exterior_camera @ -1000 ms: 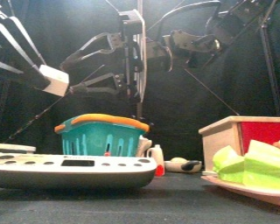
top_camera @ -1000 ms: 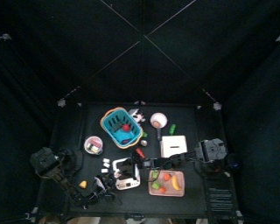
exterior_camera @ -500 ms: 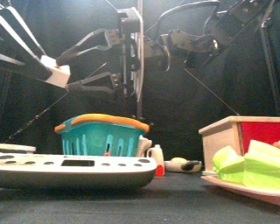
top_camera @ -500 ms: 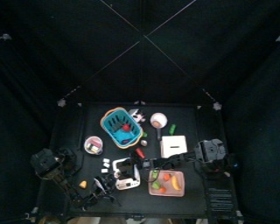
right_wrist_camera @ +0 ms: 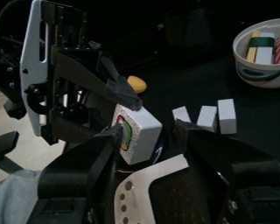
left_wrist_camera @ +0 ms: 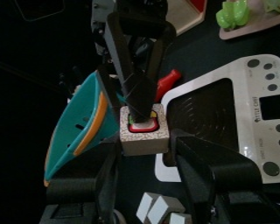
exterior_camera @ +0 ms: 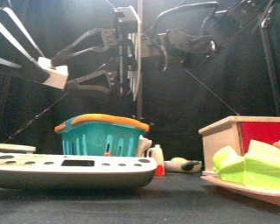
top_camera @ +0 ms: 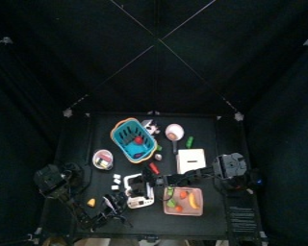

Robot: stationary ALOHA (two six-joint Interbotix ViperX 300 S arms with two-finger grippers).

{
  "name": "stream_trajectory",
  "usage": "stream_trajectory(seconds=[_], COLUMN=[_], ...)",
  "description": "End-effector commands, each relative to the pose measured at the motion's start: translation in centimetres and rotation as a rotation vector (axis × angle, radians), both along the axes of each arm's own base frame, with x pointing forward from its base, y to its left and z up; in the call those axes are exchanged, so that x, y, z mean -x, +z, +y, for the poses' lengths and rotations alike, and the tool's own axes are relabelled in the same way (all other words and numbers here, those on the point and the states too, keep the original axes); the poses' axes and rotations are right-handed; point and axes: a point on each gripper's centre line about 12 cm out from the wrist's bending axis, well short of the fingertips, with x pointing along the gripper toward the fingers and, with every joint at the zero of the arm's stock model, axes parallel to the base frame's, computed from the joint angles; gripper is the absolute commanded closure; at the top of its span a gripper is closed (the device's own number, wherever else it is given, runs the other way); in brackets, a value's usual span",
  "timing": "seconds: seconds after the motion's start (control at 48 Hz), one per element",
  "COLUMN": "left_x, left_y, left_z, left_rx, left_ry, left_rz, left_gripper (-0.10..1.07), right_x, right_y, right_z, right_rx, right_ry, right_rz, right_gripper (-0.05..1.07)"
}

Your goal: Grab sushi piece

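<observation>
Sushi piece (left_wrist_camera: 145, 131): a small blocky piece with pale speckled sides and a pale speckled top with a red, green and yellow centre. The right wrist view shows a white face with green and red stripes.
Where it is: in the gap of both pincers at once, close to the white flat device (left_wrist_camera: 241, 105) and the three small white blocks (right_wrist_camera: 206, 115). Those lie toward 7 o'clock from the table's middle in the top view. The piece itself cannot be picked out in the top view.
Resting or lifted: lifted.
Left gripper (left_wrist_camera: 150, 145): jaws spread wide, one to each side of the piece, which fills the gap and is held.
Right gripper (right_wrist_camera: 149, 133): jaws spread wide. The piece lies close against one jaw, and the blocks show through the space beside the other.
Arms: both hang high in the front view and meet toward the left.
Teal basket (top_camera: 134, 137): at 11 o'clock from the table's middle, well apart from the pincers.
Orange piece (right_wrist_camera: 136, 83): on the table beyond the sushi piece, apart from it.
Bowl (right_wrist_camera: 254, 74): white, with striped pieces inside, beyond the blocks.
</observation>
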Motion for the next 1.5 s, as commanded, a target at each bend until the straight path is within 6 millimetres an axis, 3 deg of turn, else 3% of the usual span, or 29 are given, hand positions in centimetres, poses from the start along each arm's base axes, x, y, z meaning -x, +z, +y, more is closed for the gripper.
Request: stream_trajectory(seconds=[0.0, 0.354, 0.708, 1.083, 1.479], left_x=[-0.2, 0.1, 0.4, 0.3, 0.1], left_y=[0.6, 0.3, 0.0, -0.2, 1.0], left_z=[0.5, 0.9, 1.2, 1.5, 1.0], left_rx=[0.009, 0.028, 0.116, 0.148, 0.238], left_ry=[0.035, 0.052, 0.06, 0.052, -0.025], left_rz=[-0.017, -0.034, -0.11, -0.114, -0.188], left_gripper=[0.22, 0.22, 0.18, 0.02, 0.0], right_x=[0.0, 0.0, 0.2, 0.1, 0.3], right_y=[1.6, 1.8, 1.2, 1.4, 0.9], right_z=[0.2, 0.6, 1.1, 1.1, 0.9], right_rx=[-0.001, 0.008, 0.005, 0.011, 0.009], right_ry=[0.004, 0.019, 0.026, 0.03, 0.024], right_rz=[-0.037, -0.043, -0.025, -0.031, -0.018], right_gripper=[0.26, 0.44, 0.45, 0.45, 0.45])
